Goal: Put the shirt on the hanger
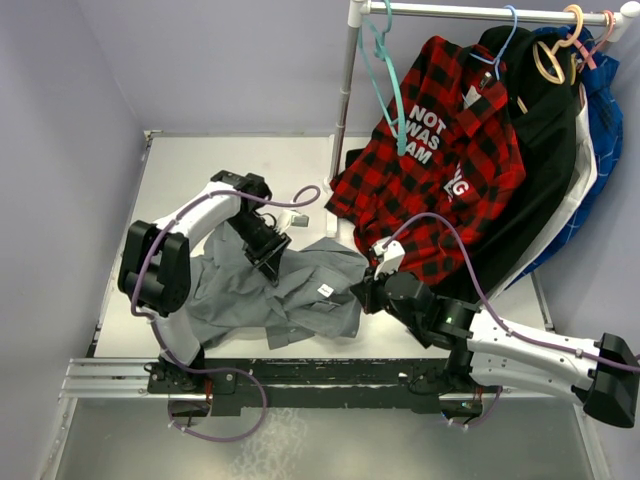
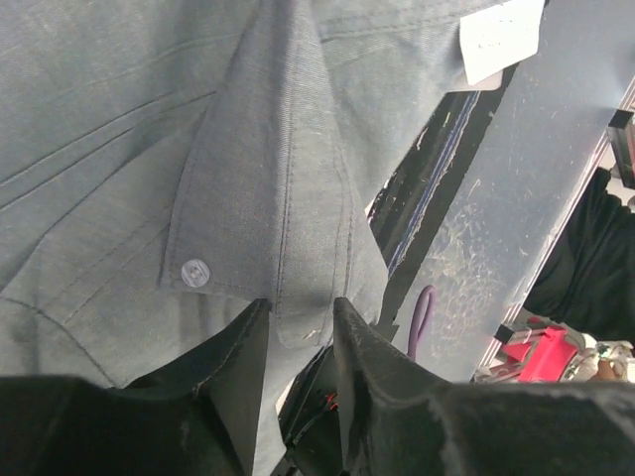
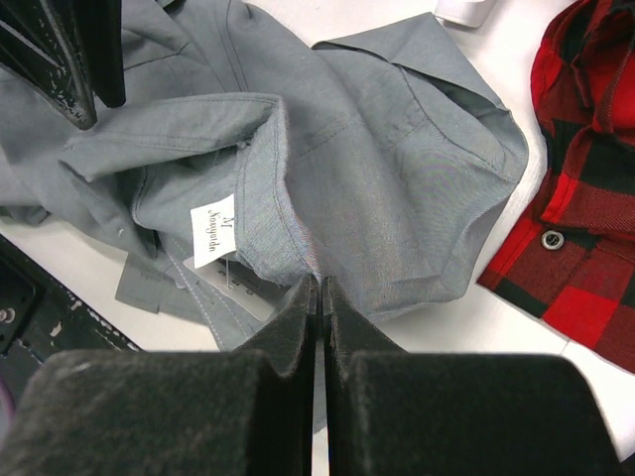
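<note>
— What is found at the left of the overhead frame?

— The left gripper (image 1: 272, 262) is seen just left of centre, set down on the collar end of the grey shirt (image 1: 250, 295). The shirt is spread in a crumpled heap across the lower middle of the table (image 1: 200, 170). In the left wrist view a fold of collar cloth is seen between the two open fingers (image 2: 233, 377) at the bottom of the frame. A pale button (image 2: 195, 272) is seen just left of that fold, and the white label (image 2: 501, 40) is seen in the upper right corner.

— And further right?

— The right gripper (image 1: 362, 292) is found at the shirt's right edge, just right of centre. In the right wrist view its jaws are pressed together, and their tips are laid against a rolled edge of the cloth at lower centre. Whether any cloth is caught there cannot be told. The label is seen just left of those tips, and the left gripper's dark fingers are seen in the upper left corner.

— Where is the hanger?

— The teal hanger (image 1: 400, 135) is hung by its hook on the rail (image 1: 470, 12) at the top of the overhead frame, right of centre, well apart from the shirt. Its lower part is seen in front of the red-and-black plaid shirt (image 1: 470, 190), which is hung further right.
</note>
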### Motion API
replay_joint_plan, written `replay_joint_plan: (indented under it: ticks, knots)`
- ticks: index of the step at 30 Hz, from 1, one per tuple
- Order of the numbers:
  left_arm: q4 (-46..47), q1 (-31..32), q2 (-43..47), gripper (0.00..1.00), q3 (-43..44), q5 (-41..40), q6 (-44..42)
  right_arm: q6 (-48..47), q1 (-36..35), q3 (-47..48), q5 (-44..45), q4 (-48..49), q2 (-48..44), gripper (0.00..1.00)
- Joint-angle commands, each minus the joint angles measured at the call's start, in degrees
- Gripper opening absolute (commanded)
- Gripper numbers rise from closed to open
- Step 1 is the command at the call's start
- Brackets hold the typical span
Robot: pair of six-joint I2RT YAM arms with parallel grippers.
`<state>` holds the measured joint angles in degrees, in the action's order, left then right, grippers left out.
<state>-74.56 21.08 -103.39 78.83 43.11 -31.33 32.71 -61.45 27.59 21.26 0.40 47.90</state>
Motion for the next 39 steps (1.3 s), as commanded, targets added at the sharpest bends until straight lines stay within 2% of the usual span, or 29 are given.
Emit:
replay_joint_plan:
  ticks: [1, 2, 4, 5, 6, 11, 12, 14, 15, 16, 25, 32, 35, 36, 39]
  knots:
    - [-1.9, 1.6, 1.8, 0.33, 0.3, 2.1, -2.7, 0.6, -0.1, -0.4, -0.3, 2.7, 0.6, 0.0]
    - [-2.0, 2.1, 1.3, 0.3, 0.3, 2.0, -2.7, 0.6, -0.1, -0.4, -0.2, 2.7, 0.6, 0.0]
    - [-2.3, 3.2, 0.5, 0.15, 0.5, 2.0, -2.8, 0.6, -0.2, -0.6, -0.2, 2.8, 0.3, 0.0]
    - [-2.2, 3.7, 0.3, 0.04, 0.6, 1.9, -2.5, 0.6, -0.2, -0.7, -0.1, 2.8, 0.2, 0.0]
    - [-2.3, 4.1, 0.1, 0.0, 0.9, 2.0, -2.3, 0.6, -0.1, -0.7, 0.0, 2.7, 0.0, 0.0]
    - [-3.3, 7.4, 1.2, 0.0, 2.4, 3.1, -1.8, 0.8, -0.1, -1.3, 0.3, 2.5, -0.6, 0.0]
    - [-3.3, 7.9, 1.1, 0.07, 2.7, 2.8, -1.3, 0.8, -0.1, -1.5, 0.4, 2.5, -0.6, 0.0]
    - [-2.8, 8.1, 0.8, 0.59, 3.2, 2.1, -0.4, 0.7, -0.1, -1.7, 0.5, 2.7, -0.7, 0.0]
    - [-2.4, 8.1, 0.6, 0.95, 3.4, 1.4, 0.1, 0.8, -0.1, -1.7, 0.5, 2.8, -0.6, 0.0]
    - [-2.0, 8.2, 0.3, 1.0, 3.6, 0.6, 0.5, 0.8, -0.2, -1.8, 0.4, 2.9, -0.6, 0.0]
    - [0.7, 8.1, -2.2, 1.0, 5.8, -5.2, 2.1, 0.5, -0.1, -1.7, -0.2, 3.9, 0.0, 0.0]
    - [-0.1, 8.2, -4.3, 0.98, 4.1, -2.7, 0.4, 0.8, -0.1, -1.6, -0.1, 3.9, -0.2, 0.0]
    - [-0.8, 8.2, -3.7, 0.86, 3.2, -1.6, -0.5, 0.8, -0.1, -1.6, -0.1, 4.0, -0.1, 0.0]
    - [-1.0, 8.2, -3.4, 0.76, 3.0, -1.1, -0.6, 0.8, -0.2, -1.6, -0.1, 4.1, 0.0, 0.0]
    - [-1.5, 8.2, -2.4, 0.36, 3.0, -0.4, -0.7, 0.8, -0.2, -1.4, 0.0, 4.3, 0.5, 0.0]
